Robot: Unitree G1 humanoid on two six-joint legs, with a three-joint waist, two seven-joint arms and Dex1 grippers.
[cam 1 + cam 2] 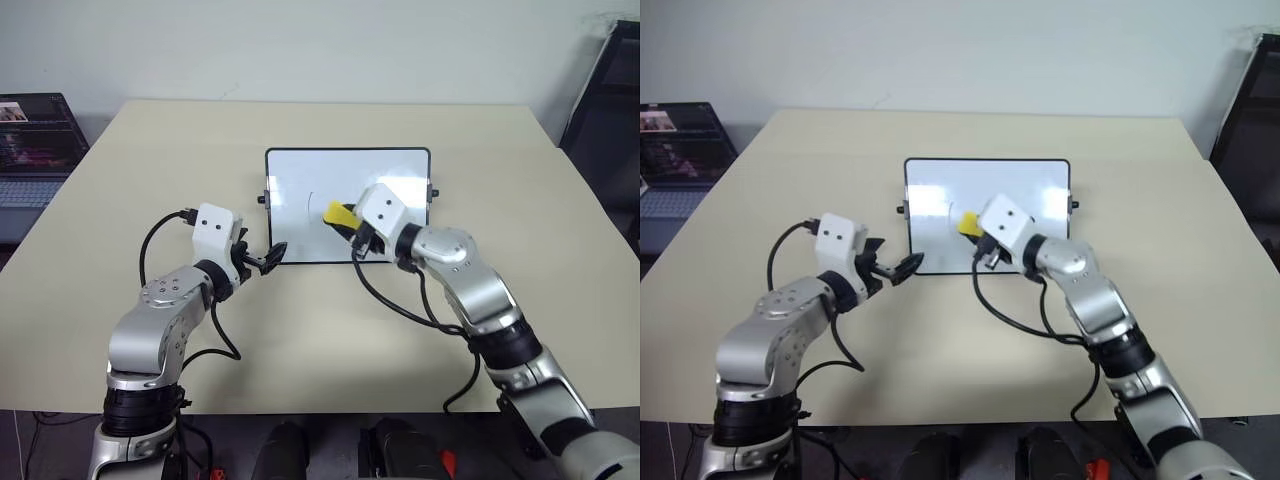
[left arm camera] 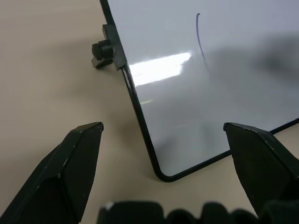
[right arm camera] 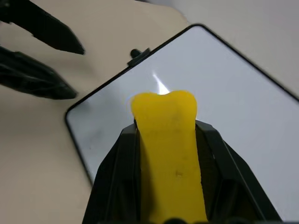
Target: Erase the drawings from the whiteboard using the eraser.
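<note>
My right claw [image 3: 168, 140] is clenched on the eraser [image 3: 168, 144], over the middle of the whiteboard [image 1: 300, 170], which lies flat mid-counter toward the far edge; one thin stroke of the drawings [image 2: 201, 35] shows. My left claw [image 2: 163, 135] gapes open round the board's near left corner, gripping nothing. If I wipe hard, I reckon the unpinned board skids across the counter [image 1: 560, 250] and the stroke stays.

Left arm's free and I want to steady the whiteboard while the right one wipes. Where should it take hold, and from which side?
Probably the near left corner of the whiteboard, coming in from the robot's left. The left gripper already has its jaws open either side of that corner, the frame there is thin, and the spot is clear of the eraser held in the right gripper. Stay below the side knob.
</note>
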